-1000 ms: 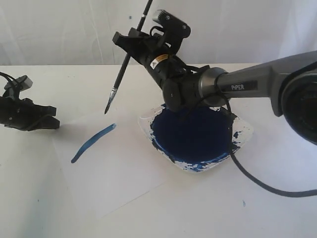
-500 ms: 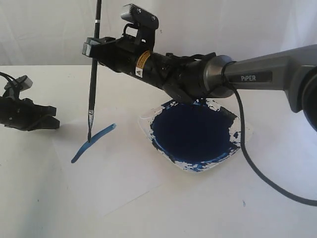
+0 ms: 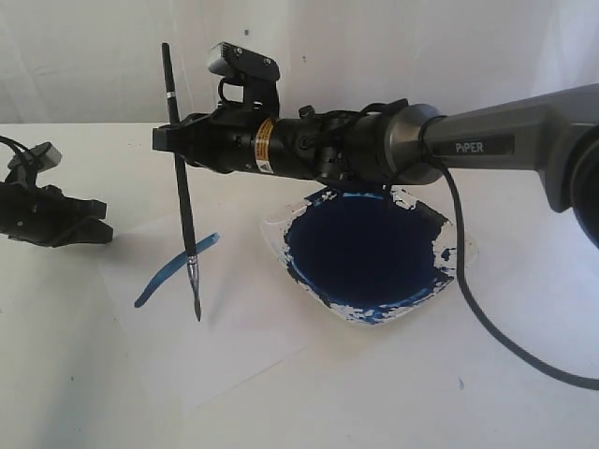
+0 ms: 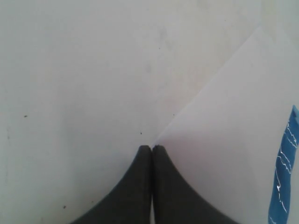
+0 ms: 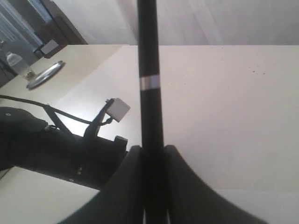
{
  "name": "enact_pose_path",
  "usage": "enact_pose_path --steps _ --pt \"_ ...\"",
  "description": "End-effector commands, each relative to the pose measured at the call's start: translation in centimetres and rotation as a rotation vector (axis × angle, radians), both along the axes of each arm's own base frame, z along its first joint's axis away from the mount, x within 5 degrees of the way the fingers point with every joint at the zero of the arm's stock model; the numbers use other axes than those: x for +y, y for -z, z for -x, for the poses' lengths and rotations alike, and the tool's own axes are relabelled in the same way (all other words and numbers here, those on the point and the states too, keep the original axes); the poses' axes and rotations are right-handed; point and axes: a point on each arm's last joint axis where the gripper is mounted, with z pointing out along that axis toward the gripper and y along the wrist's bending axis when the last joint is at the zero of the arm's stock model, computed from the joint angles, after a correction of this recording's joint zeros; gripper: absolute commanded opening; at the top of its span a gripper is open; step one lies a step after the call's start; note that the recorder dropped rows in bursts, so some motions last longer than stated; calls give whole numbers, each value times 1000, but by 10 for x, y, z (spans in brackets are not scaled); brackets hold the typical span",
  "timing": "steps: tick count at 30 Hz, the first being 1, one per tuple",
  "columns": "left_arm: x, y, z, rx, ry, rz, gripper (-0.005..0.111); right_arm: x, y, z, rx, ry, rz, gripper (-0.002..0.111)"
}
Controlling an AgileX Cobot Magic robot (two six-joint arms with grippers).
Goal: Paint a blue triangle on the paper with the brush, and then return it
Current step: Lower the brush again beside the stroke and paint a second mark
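Observation:
The white paper [image 3: 234, 318] lies left of the dish, with one slanted blue stroke [image 3: 176, 268] on it. My right gripper [image 3: 176, 140] reaches across the middle and is shut on the black brush [image 3: 182, 182], which stands nearly upright. Its bristle tip [image 3: 197, 311] hovers over the paper just right of the stroke's lower part. In the right wrist view the brush handle [image 5: 149, 84] runs up between the fingers of that gripper [image 5: 153, 151]. My left gripper [image 3: 94, 227] rests shut at the paper's left corner [image 4: 156, 140], holding nothing; the stroke [image 4: 284, 172] shows at the view's edge.
A shallow white dish [image 3: 459, 248] filled with dark blue paint [image 3: 365, 248] sits right of the paper, under the right arm. A black cable [image 3: 496, 337] loops over the table by the dish. The left arm [image 5: 51, 149] shows in the right wrist view.
The right gripper swung the brush from tilted high above the paper to nearly upright. Its tip came down near the stroke, then shifted right and toward the front. The left gripper stayed still.

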Motion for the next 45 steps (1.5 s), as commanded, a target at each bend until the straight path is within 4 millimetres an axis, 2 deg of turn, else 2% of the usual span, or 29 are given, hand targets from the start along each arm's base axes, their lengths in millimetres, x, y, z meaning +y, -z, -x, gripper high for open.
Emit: enact_pose_path --steps 1,12,24,34,39,45 --pt "-1 0 3 11 3 20 0 -2 -4 0 -6 10 18 0" --pt "-1 1 3 10 1 19 0 -4 6 -4 -4 47 75 0" --pt "-1 1 3 10 0 18 0 0 32 -9 -38 37 109 0" --pt "-1 1 3 9 -2 15 0 1 35 -16 -88 96 38 0" --pt "0 1 2 7 -7 10 0 3 46 -19 -78 117 -40 0" --pt "0 1 2 7 -7 10 0 2 57 -23 -90 154 -46 0"
